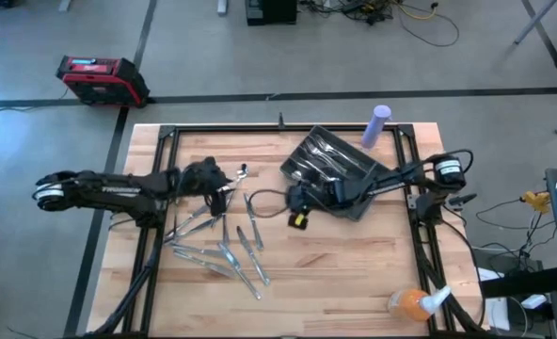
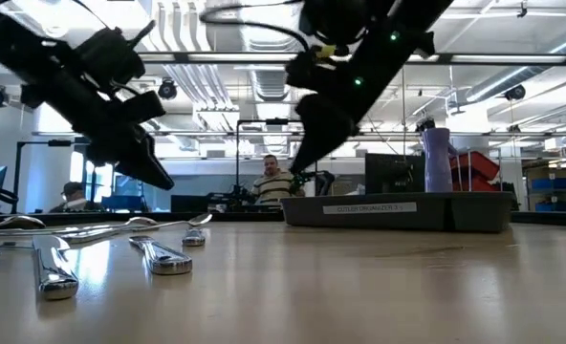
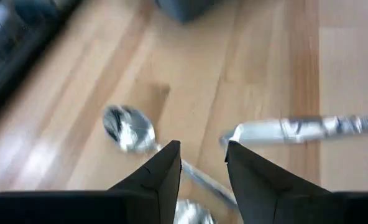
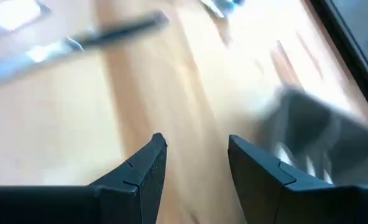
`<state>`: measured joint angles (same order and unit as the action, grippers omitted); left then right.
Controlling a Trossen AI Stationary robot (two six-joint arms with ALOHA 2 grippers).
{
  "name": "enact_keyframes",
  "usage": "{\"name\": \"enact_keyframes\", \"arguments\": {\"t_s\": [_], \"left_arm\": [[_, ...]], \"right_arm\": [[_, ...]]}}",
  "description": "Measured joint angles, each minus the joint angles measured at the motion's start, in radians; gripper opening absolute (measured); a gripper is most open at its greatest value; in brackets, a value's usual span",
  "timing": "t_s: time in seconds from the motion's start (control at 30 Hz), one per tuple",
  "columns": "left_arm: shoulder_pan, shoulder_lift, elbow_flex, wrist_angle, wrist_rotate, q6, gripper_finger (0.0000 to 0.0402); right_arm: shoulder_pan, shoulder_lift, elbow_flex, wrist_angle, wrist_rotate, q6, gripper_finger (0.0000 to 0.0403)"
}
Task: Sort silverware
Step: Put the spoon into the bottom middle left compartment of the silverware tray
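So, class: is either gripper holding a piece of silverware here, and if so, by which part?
Neither. The left gripper is open above a spoon; the right gripper is open and empty beside the tray.

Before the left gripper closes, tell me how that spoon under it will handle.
The spoon looks like rigid polished metal, so probably stiff and slippery between the open left gripper fingers. It lies flat on the table, likely hard to get under; its rounded bowl may rock.

Overhead camera looks straight down on the dark tray (image 1: 335, 169); a table-level camera faces it (image 2: 398, 210) from across the boards; both wrist cameras peer close at wood near the tray (image 4: 308, 137).
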<state>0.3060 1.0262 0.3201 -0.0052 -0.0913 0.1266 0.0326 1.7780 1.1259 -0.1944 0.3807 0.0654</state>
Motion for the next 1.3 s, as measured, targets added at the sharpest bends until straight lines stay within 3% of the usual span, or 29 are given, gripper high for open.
{"name": "enact_keyframes", "arguments": {"t_s": [0.13, 0.23, 0.43, 0.67, 0.93, 1.1, 1.3], "left_arm": [[-0.004, -0.012, 0.088, -0.166, 0.004, -0.038, 0.0119], [-0.004, -0.017, 0.132, -0.260, -0.008, -0.110, 0.0119], [-0.004, -0.027, 0.167, -0.408, -0.022, -0.385, 0.0119], [-0.004, 0.007, 0.147, -0.561, -0.027, -0.555, 0.0131], [-0.005, 0.089, 0.144, -0.451, -0.057, -0.549, 0.0202], [-0.005, 0.207, 0.144, -0.327, -0.070, -0.520, 0.0249], [-0.007, 0.331, 0.149, -0.293, -0.132, -0.521, 0.0263]], "right_arm": [[0.032, 0.056, 0.000, 0.229, -0.028, -0.110, 0.0164], [0.033, 0.107, 0.000, 0.344, -0.127, -0.138, 0.0164], [0.033, 0.153, 0.000, 0.372, -0.179, -0.129, 0.0155], [0.032, 0.157, 0.000, 0.373, -0.179, -0.129, 0.0153], [0.032, 0.157, 0.000, 0.371, -0.179, -0.128, 0.0167], [0.032, 0.157, -0.001, 0.363, -0.179, -0.117, 0.0164], [0.032, 0.157, -0.001, 0.354, -0.179, -0.108, 0.0154]]}}
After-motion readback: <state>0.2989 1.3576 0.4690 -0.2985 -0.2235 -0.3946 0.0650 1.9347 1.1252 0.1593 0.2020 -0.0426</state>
